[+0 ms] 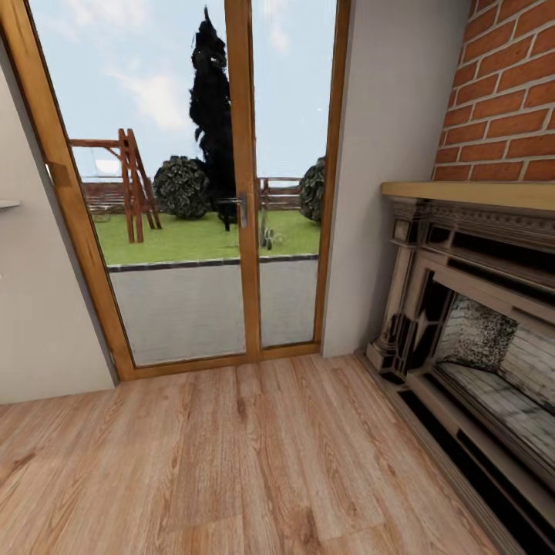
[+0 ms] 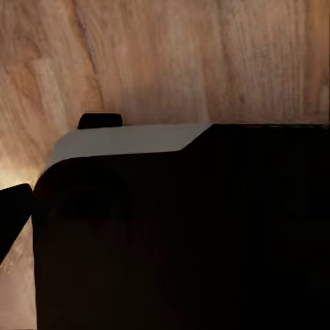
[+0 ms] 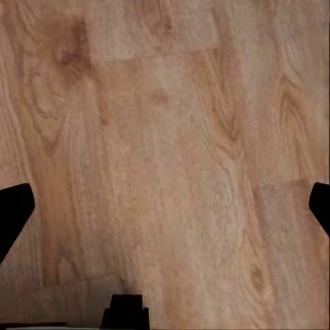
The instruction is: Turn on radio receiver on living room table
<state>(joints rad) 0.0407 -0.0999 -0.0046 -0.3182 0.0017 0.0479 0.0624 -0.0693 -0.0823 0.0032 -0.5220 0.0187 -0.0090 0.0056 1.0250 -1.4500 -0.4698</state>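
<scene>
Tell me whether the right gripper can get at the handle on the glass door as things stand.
Probably not yet. The right gripper points down at the wood floor, with nothing between its fingers. The door handle sits across a stretch of floor ahead, so the base would likely have to roll closer first.

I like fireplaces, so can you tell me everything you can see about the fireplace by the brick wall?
The fireplace stands at the head view's right, against a red brick wall. A plain light wooden mantel shelf tops it. Below is a dark, carved surround with ornate mouldings and a column-like post. Its opening looks pale grey, speckled and unlit. The base sits on the wood plank floor, beside the glass door.
</scene>
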